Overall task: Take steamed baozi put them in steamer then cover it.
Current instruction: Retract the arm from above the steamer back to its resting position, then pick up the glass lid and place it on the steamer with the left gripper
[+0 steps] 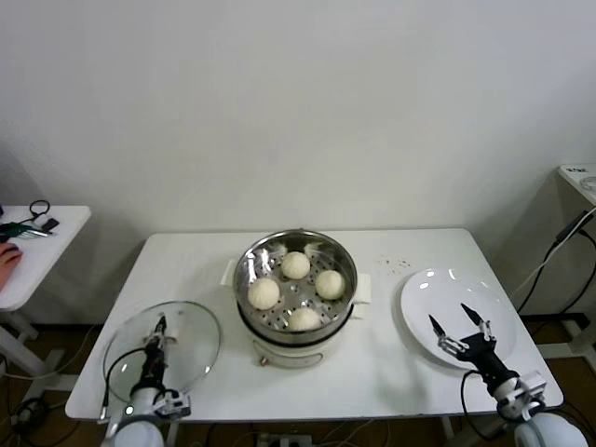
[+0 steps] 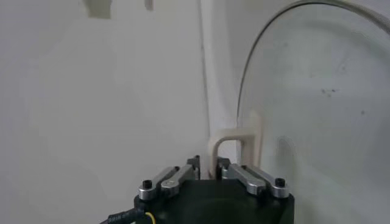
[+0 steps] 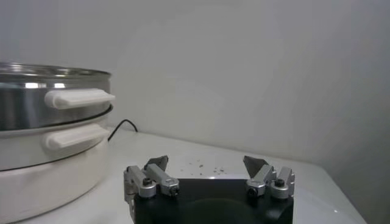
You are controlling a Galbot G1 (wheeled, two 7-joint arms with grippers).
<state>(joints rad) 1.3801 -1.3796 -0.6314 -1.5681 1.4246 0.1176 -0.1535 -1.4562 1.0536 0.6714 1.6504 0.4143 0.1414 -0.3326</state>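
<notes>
The steel steamer (image 1: 296, 346) stands mid-table with several cream-white baozi (image 1: 295, 265) on its perforated tray. The clear glass cover (image 1: 191, 346) is at the table's front left. My left gripper (image 1: 160, 328) is closing on its cream-white handle (image 2: 234, 141), with the jaws around one leg of the handle in the left wrist view (image 2: 208, 165). I cannot tell whether the cover rests on the table. My right gripper (image 1: 459, 323) is open and empty above the white plate (image 1: 424, 289). In the right wrist view (image 3: 206, 163) it is apart from the steamer (image 3: 49, 122).
The white table (image 1: 186, 261) runs to front edges near both grippers. The plate at the right holds nothing. A second small table (image 1: 37, 247) with cables stands far left. A wall rises behind the table.
</notes>
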